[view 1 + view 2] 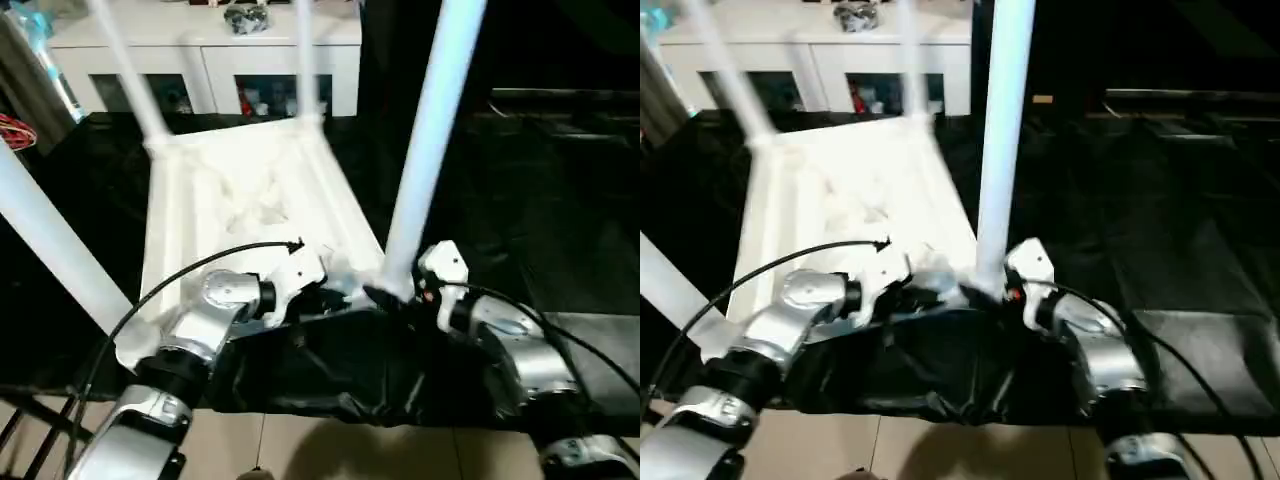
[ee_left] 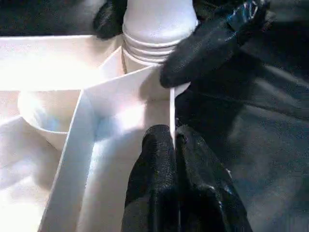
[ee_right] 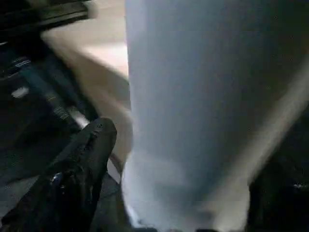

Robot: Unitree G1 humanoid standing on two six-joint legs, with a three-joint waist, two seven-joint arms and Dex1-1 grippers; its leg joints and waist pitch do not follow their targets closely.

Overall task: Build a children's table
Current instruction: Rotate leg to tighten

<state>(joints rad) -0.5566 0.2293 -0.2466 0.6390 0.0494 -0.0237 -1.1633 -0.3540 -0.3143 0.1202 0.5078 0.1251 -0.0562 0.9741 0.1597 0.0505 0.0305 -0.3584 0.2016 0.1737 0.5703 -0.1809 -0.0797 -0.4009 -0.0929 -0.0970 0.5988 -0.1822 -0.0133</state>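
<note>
A black-draped work surface (image 1: 560, 200) fills the foreground, with a white cabinet (image 1: 200, 60) behind. On it the tabletop (image 1: 240, 200) lies underside up, four legs standing in its corner sockets. The left gripper (image 2: 173, 145) is pinched tight on the thin near rim of the tabletop, just beside the near-right corner. Right of it stands the near-right leg (image 1: 430, 140); the right gripper (image 3: 145, 159) sits around its base, fingers (image 3: 82, 159) spread, one finger close alongside the leg.
</note>
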